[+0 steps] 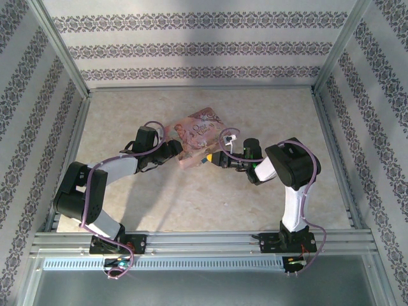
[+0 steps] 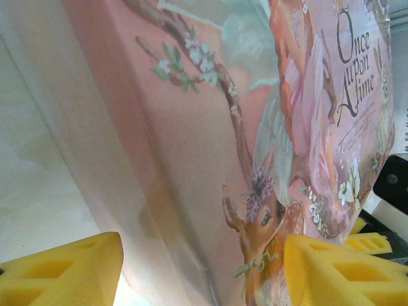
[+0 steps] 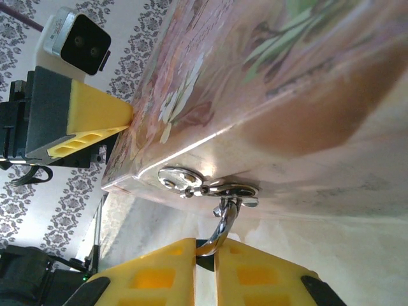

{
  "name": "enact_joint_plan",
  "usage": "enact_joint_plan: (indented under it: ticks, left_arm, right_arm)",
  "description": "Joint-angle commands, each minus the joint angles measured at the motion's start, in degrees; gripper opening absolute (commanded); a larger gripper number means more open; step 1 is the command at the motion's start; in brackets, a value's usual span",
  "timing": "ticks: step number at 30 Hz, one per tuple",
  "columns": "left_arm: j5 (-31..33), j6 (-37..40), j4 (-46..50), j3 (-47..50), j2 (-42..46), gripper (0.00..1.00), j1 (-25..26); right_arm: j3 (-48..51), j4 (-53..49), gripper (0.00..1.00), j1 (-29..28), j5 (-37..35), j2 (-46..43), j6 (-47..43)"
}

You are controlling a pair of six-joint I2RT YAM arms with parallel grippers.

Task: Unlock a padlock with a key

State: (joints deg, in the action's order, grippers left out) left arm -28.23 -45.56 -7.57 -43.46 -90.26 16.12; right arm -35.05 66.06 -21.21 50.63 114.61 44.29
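right jaws pinched on the padlock (image 3: pixel 224 220); left jaws clamped across the pink box (image 1: pixel 199 127)
Your right fingers (image 3: pixel 159 274) sit almost together with the padlock's silver shackle running in between them; its body is hidden there. The shackle hooks into the metal clasp (image 3: pixel 191 180) on the box's edge. Your left fingers (image 2: pixel 331 271) stand wide with the box between them, one flat on the illustrated cover. The box sits mid-desk (image 1: pixel 191 210), between both arms.
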Motion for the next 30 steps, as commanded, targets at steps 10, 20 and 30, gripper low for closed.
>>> enact_joint_plan:
  ticks: [10, 20, 30]
  left_arm:
    - [2.35, 0.38, 5.99, 1.16, 0.17, 0.66, 0.91]
    - [2.38, 0.35, 5.04, 3.09, -0.36, 0.66, 0.85]
    - [2.39, 0.41, 4.68, 4.60, 0.08, 0.66, 0.87]
  right_arm:
    - [-0.55, 2.58, 0.04, 0.56, -1.48, 1.85, 3.56]
    - [-0.03, 5.56, 0.00, 0.89, -3.65, 1.84, 6.09]
    - [0.94, 10.76, 0.00, 1.91, -5.88, 2.43, 10.05]
